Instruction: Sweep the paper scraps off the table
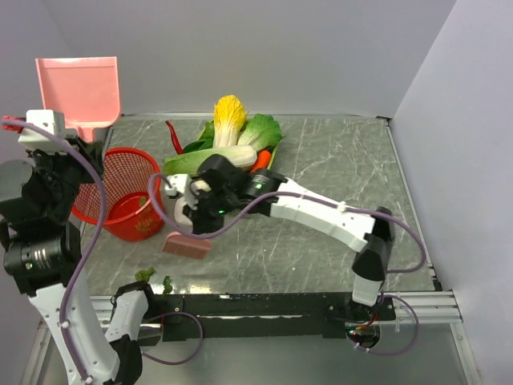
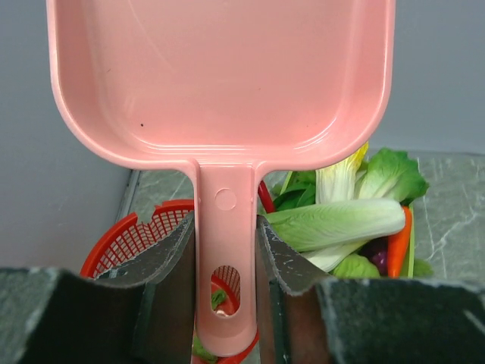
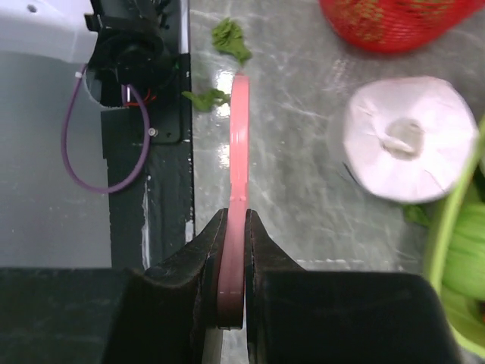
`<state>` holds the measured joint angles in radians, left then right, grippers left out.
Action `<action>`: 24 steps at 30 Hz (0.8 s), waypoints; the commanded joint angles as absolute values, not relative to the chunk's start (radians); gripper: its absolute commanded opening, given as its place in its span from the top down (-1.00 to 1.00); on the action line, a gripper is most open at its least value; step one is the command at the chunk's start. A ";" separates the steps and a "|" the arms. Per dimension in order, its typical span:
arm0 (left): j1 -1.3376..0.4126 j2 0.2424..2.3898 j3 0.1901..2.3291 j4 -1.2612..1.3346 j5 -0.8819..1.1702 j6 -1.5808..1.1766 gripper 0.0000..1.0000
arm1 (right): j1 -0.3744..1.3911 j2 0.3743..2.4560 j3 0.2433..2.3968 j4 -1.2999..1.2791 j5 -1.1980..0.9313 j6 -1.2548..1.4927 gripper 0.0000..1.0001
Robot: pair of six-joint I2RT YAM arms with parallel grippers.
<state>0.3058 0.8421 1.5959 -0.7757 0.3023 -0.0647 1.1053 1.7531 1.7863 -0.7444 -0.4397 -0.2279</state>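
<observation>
- Scraps (image 1: 144,274): small, green, crumpled; probably feather-light and limp, so better pushed along than pinched.
- Lying at the near-left edge of the table (image 1: 321,241), just beside the tip of the brush (image 3: 239,152).
- Right gripper (image 3: 233,227): clamped tight on the thin pink brush.
- Left gripper (image 2: 225,243): closed around the handle of the dustpan (image 2: 220,76), held up over the basket (image 2: 132,239).

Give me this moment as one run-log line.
left hand: shut on dustpan, held up | right hand: shut on brush, beside green scraps

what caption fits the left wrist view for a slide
Left hand grips the pink dustpan by its handle over the red basket, vegetables beyond.
</observation>
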 commanded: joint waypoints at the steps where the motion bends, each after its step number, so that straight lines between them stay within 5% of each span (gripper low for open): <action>1: 0.282 0.815 1.646 -0.775 0.212 -0.136 0.98 | 1.150 1.836 1.937 -0.680 -0.452 -0.161 1.00; 14: 0.164 0.779 1.706 -0.833 0.238 -0.060 0.98 | 1.209 2.163 2.261 -0.561 -0.436 -0.034 1.00; 24: 0.049 0.750 1.626 -0.881 0.152 0.060 0.98 | 1.223 2.259 2.209 -0.361 -0.390 -0.002 1.00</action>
<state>0.0799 0.7681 1.6508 -0.8818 0.1860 0.0086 1.2140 2.2276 2.2036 -0.4931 -0.4030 -0.0277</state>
